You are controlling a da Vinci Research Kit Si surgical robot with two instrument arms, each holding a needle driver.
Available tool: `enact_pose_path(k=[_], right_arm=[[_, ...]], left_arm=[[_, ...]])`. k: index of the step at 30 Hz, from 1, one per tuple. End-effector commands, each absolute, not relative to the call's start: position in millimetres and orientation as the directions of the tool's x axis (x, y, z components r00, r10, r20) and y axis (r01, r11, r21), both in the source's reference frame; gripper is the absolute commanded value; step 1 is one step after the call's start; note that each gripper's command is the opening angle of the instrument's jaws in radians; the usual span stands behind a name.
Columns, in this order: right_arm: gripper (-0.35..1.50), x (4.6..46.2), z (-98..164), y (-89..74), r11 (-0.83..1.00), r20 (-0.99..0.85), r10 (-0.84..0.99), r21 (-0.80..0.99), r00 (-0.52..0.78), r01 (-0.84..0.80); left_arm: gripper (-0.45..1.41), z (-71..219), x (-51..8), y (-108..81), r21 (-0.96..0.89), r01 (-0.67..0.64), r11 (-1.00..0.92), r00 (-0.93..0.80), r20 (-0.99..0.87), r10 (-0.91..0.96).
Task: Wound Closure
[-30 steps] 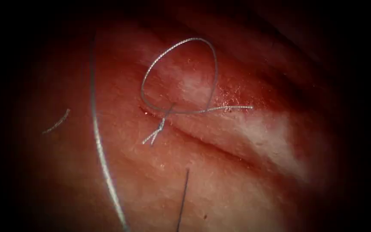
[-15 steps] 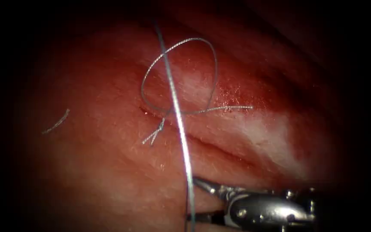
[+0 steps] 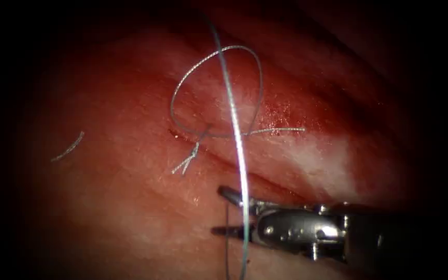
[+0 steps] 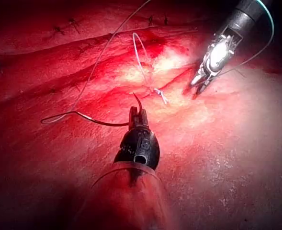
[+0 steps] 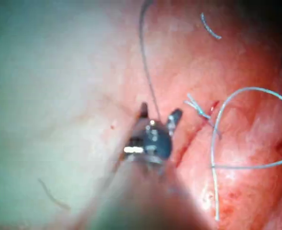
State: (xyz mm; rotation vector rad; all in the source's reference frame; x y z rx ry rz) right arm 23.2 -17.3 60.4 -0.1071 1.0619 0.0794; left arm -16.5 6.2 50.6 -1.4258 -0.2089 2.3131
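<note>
The right pincer (image 3: 223,212) stands open astride the thread (image 3: 236,135), holding nothing, just beside the cut (image 3: 245,173) in the tissue (image 3: 130,207). The left pincer (image 4: 140,113) is closed on the needle (image 4: 139,101) near one end, clear of the tissue. No writing is legible.

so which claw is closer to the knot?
Right. The right claw sits open just beside the knot, with thread running between its jaws. The left claw is farther off, shut on the needle.
</note>
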Motion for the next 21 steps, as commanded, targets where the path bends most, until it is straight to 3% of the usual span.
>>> enact_pose_path(k=[1,11,21], right_arm=[[-0.35,23.3,60.8,-17.5,0.994,-0.871,-0.001,-0.056,0.491,-0.097],[-0.35,21.9,57.4,-19.5,0.996,-0.864,-0.002,-0.046,0.503,-0.075],[-0.35,24.7,49.3,-24.1,0.999,-0.882,-0.036,-0.051,0.47,-0.018]], left_arm=[[-0.45,51.4,-17.0,5.7,-0.336,-0.266,-0.903,-0.392,-0.819,0.42],[-0.45,52.9,-18.7,5.3,-0.326,-0.284,-0.902,-0.393,-0.818,0.42],[-0.45,53.3,-21.4,4.3,-0.325,-0.296,-0.898,-0.39,-0.817,0.424]])
